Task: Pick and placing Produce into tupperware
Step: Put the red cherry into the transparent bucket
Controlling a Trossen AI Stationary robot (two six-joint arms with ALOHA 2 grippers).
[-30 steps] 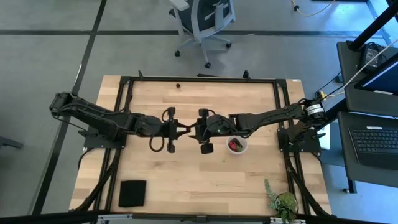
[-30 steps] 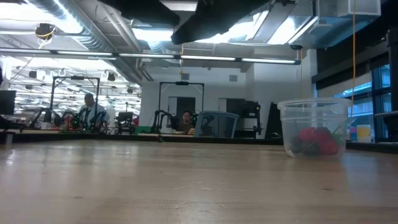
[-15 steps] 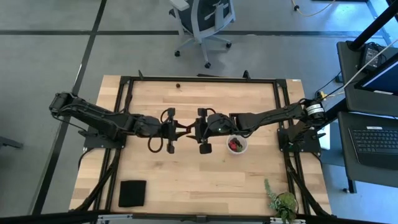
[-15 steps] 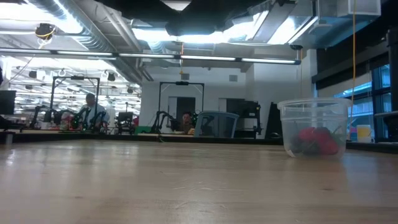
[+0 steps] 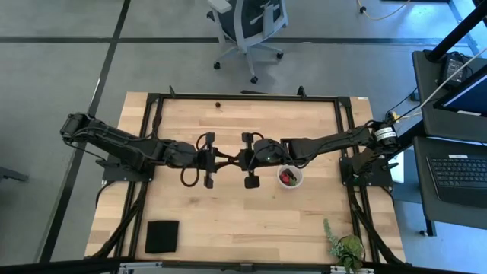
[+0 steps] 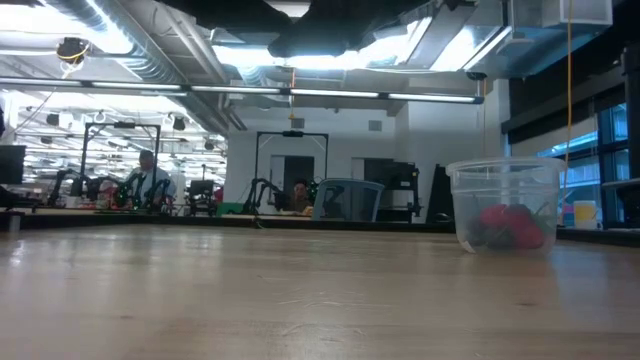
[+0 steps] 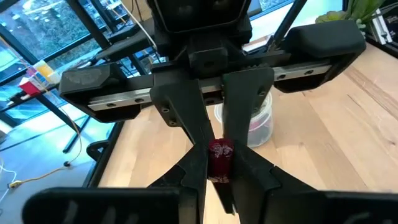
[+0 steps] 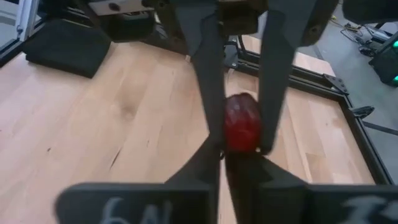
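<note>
Pale wooden desk inside a black frame, an office chair on the grey floor behind. Toward the left front corner, a flat black pad. Left gripper met the right gripper tip to tip above mid-desk, both clamped on one small red fruit. Just right of them stood the tupperware, more red produce inside. At the right front edge, a leafy green plant.
</note>
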